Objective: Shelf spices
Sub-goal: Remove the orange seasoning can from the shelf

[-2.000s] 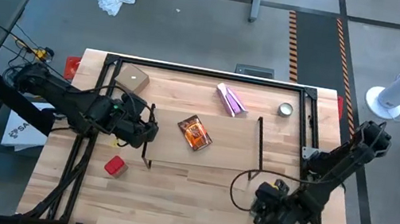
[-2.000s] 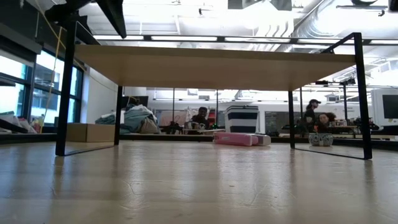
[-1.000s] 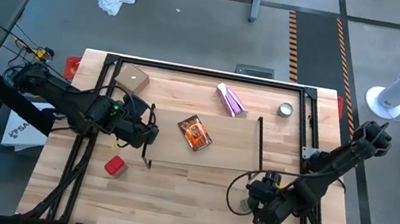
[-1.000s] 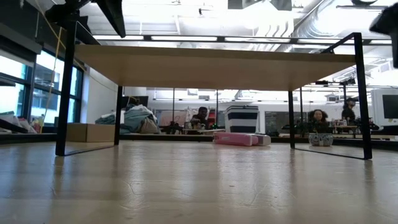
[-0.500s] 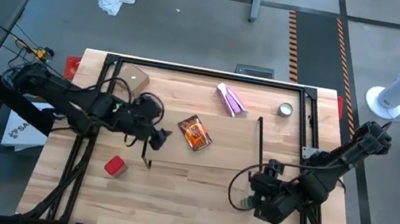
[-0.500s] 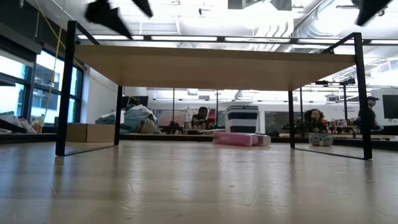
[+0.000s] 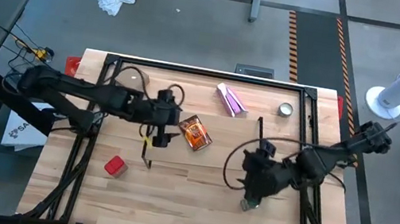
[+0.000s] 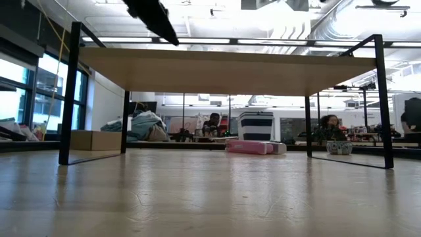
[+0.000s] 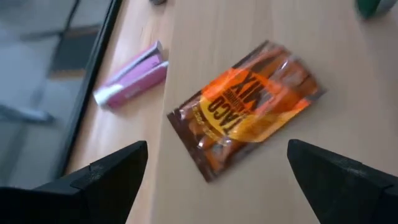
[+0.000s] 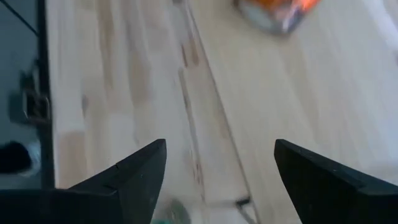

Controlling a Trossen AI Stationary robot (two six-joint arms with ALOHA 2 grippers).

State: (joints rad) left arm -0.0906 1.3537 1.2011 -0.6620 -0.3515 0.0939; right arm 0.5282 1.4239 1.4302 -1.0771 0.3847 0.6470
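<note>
Flat orange-brown packet [image 7: 195, 133]: laid on the wood top of the shelf [image 7: 222, 152], toward its left part. Left gripper [image 7: 164, 132]: held just beside the packet, fingers spread wide, nothing gripped. Right gripper [image 7: 252, 176]: positioned over the shelf's right part, fingers parted, empty; red boxy container [image 7: 114, 165] is seen on the table [image 7: 169, 204] near the shelf's left leg.

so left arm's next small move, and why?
Probably ease the left gripper forward and down onto the orange-brown packet. Its fingers are open and empty, and the packet lies flat on the shelf plank just ahead of them, between the two fingertips in the wrist view. The right gripper, also open, is over the plank's other end.
</note>
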